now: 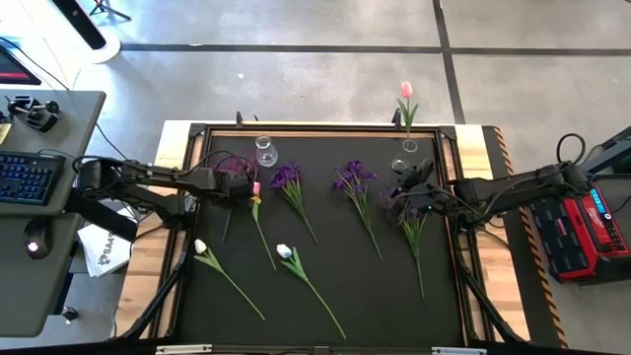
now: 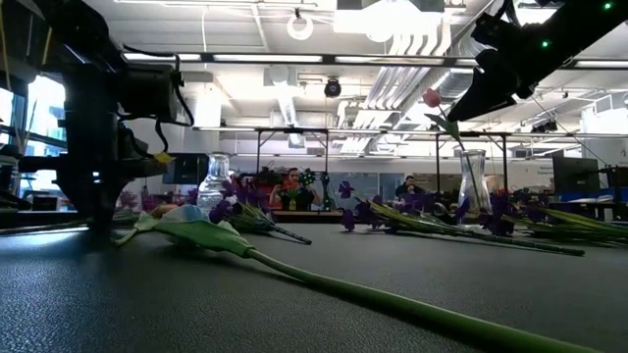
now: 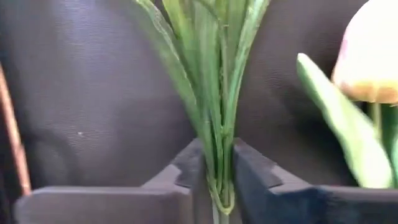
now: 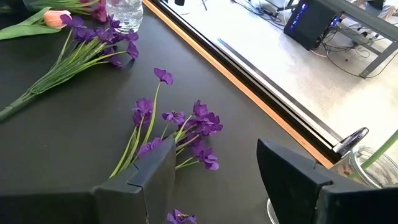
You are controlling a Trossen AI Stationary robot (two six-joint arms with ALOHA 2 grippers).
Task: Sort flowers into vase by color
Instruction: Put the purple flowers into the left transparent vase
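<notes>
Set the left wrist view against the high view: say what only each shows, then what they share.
Only the left wrist view shows the left gripper shut on a bundle of thin green stems. Only the high view shows the right gripper, two clear glass vases, and white tulips. Both show the black table mat and a pink tulip head.

Objects around the black work mat

A keyboard (image 1: 27, 177) and mouse (image 1: 35, 242) are seen on the grey desk (image 1: 54, 286); a red case (image 1: 584, 235) is set opposite.

Left gripper (image 1: 240, 183) low, jaws pinched — right gripper (image 1: 402, 195) hovering, jaws apart
</notes>
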